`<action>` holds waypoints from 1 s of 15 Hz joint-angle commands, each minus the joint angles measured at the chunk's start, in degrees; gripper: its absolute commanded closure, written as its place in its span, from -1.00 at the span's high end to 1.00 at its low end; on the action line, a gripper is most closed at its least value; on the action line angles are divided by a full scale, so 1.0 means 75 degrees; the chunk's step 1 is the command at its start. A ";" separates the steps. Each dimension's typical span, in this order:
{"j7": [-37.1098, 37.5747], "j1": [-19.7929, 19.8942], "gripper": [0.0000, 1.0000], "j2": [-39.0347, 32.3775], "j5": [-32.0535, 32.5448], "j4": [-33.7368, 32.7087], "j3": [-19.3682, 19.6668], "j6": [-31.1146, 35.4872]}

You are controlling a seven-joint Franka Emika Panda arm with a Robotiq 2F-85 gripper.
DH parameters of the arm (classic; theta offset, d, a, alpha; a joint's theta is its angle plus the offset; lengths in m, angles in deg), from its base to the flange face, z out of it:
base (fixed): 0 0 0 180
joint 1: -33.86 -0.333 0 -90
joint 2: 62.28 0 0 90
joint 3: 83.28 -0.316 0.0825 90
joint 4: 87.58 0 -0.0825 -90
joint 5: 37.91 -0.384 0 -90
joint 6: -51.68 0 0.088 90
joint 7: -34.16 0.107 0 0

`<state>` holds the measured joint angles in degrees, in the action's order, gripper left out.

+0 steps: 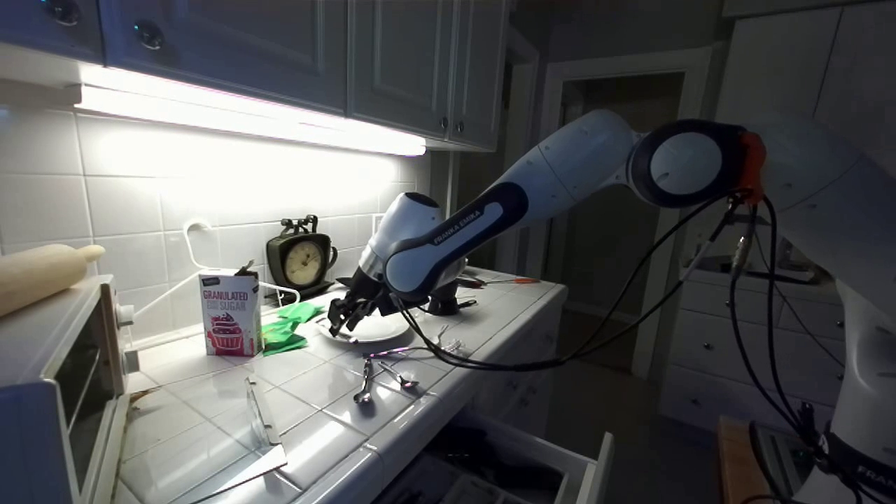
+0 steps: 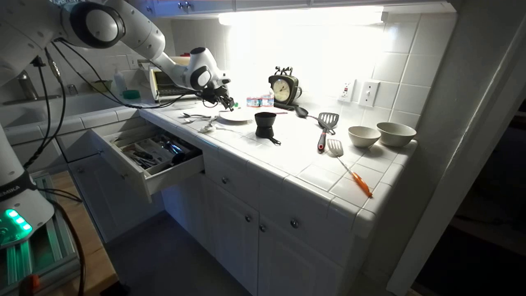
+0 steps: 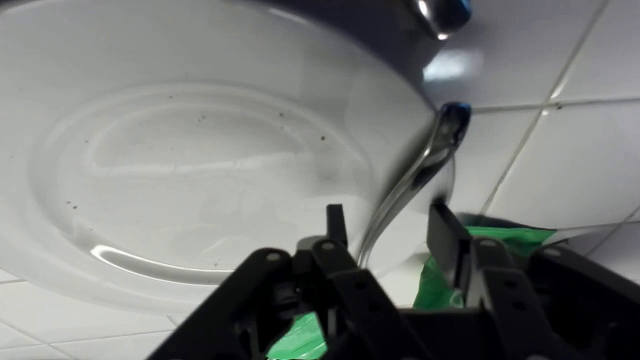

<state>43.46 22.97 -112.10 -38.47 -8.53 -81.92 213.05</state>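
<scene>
Examined left to right, an exterior view shows a rolling pin (image 1: 42, 276) on a toaster oven (image 1: 28, 406), then an upright sugar box (image 1: 232, 315), its lettering legible only there, with a crumpled green bag (image 1: 283, 332) beside it and a dial-faced device (image 1: 302, 259) further right, all along the tiled bench (image 1: 175, 392). Next comes the claw (image 3: 386, 214), low at the white plate (image 3: 225, 195), with loose cutlery (image 1: 365, 383) near the plate. Both exterior views fix the claw's position; neither shows clearly what lies between its fingers. The wrist view does: a shiny metal utensil (image 3: 415, 167) lies over the plate's rim, its end projecting past the edge, and the fingers stand wide on either side of it, space visible on both flanks. The utensil's lower part is hidden by the claw. In an exterior view, again left to right, items noted are an open drawer (image 2: 176, 179), its contents plainest here, a dark hourglass-shaped cup (image 2: 265, 120), a black slotted turner (image 2: 328, 120), an orange-handled spatula (image 2: 361, 183) and two pale bowls (image 2: 363, 139), the bowls seen only here.
</scene>
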 commanded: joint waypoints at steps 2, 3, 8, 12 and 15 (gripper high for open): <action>0.0160 -0.0126 -0.76 -0.0409 0.0095 -0.0586 0.0143 -0.0058; 0.0164 -0.0134 -0.93 -0.0438 0.0095 -0.0635 0.0150 -0.0065; 0.0169 -0.0136 -1.00 -0.0532 0.0091 -0.0810 0.0189 -0.0124; 0.0162 -0.0122 -1.00 -0.0552 0.0087 -0.0863 0.0208 -0.0183; 0.0155 -0.0106 -0.46 -0.0539 0.0071 -0.0899 0.0194 -0.0194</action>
<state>43.46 22.57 -114.71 -38.47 -12.74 -81.04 212.78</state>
